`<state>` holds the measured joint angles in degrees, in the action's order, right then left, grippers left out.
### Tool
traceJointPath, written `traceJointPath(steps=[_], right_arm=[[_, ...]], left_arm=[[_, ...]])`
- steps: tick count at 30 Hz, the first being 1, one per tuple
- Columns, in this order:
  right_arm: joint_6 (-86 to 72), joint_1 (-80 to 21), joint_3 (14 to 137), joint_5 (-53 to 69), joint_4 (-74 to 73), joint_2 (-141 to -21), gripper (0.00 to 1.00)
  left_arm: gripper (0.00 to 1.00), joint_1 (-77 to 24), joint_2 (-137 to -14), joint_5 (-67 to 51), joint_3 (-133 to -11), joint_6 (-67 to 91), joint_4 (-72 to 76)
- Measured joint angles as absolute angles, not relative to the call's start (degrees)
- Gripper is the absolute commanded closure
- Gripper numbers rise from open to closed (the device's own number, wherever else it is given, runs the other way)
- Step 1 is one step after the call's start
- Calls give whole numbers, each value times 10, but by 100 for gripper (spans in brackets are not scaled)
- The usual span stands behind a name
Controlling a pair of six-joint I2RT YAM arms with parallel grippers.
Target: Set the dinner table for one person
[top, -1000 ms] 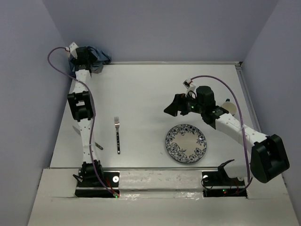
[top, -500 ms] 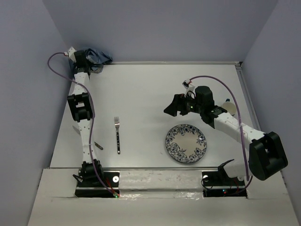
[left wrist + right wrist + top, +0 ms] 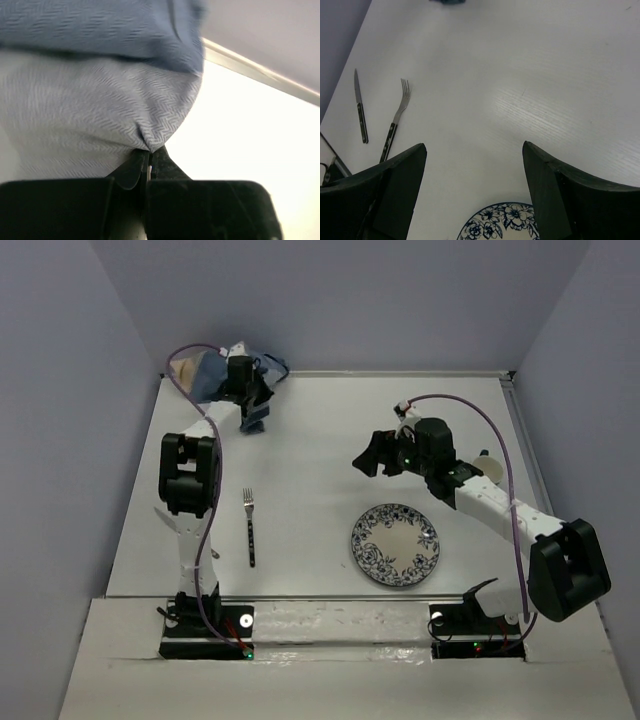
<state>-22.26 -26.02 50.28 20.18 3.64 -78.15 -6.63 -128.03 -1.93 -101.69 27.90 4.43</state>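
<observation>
L fingers (image 3: 150,159) pinch a fold of the blue placemat (image 3: 100,100), bunched at the desk's (image 3: 320,430) far-left corner. R fingers (image 3: 474,150) spread, empty, just beyond plate (image 3: 394,543). Best: drag cloth slowly toward near edge, spread flat, avoid fork (image 3: 250,525).

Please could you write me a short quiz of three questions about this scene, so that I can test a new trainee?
1. Fill in: in the top view, the black-handled metal fork lies to the ___ of the round blue-patterned ceramic plate.
2. What does the left gripper pinch? A the fork; B the blue woven cloth; C the plate.
3. True or false: the right gripper is open and empty.
Key: 1 left; 2 B; 3 true.
</observation>
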Motion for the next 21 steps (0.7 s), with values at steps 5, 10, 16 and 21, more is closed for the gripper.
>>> traceJointPath(steps=[5, 10, 16, 21], right_arm=[[-216, -260, 529, 157, 31, -781, 19], [-214, -258, 558, 135, 30, -790, 18], [-214, -252, 562, 128, 30, -799, 16], [-221, -251, 560, 129, 30, -821, 25]], left_arm=[[100, -142, -1114, -43, -849, 284, 112], [97, -192, -1085, -53, -831, 314, 156], [17, -270, -1151, -63, -890, 345, 139], [5, -319, -1202, -74, -935, 340, 102]])
